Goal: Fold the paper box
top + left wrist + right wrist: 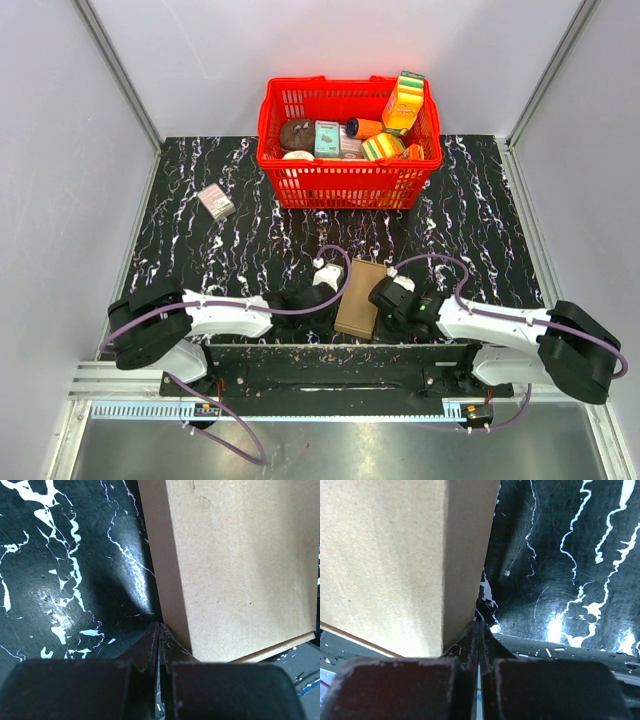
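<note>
At the far left of the black marbled desk [200, 270] a small pinkish-grey box [216, 202] lies alone, well apart from everything else. The left arm reaches in low from its base towards the middle. The left pincer [330, 298] [159, 635] is closed: its two fingers [147, 647] are pressed flat together with nothing between them. The tips sit right at the foot of the paper box's left side wall, where that wall meets the desk.

The paper box [361, 298] [240, 570] [385, 555] lies flat near the desk's near edge, between the two pincers, with its long side running away from the arms. It is plain brown, with a flat top face and upright side walls. At its near end a thin cardboard edge juts out slightly below the top.

The right pincer [384, 303] [480, 630] is also closed on nothing, with its tips at the foot of the box's right side wall.

Behind the box, near the back of the desk, stands a red basket [345, 185] full of colourful packages.
</note>
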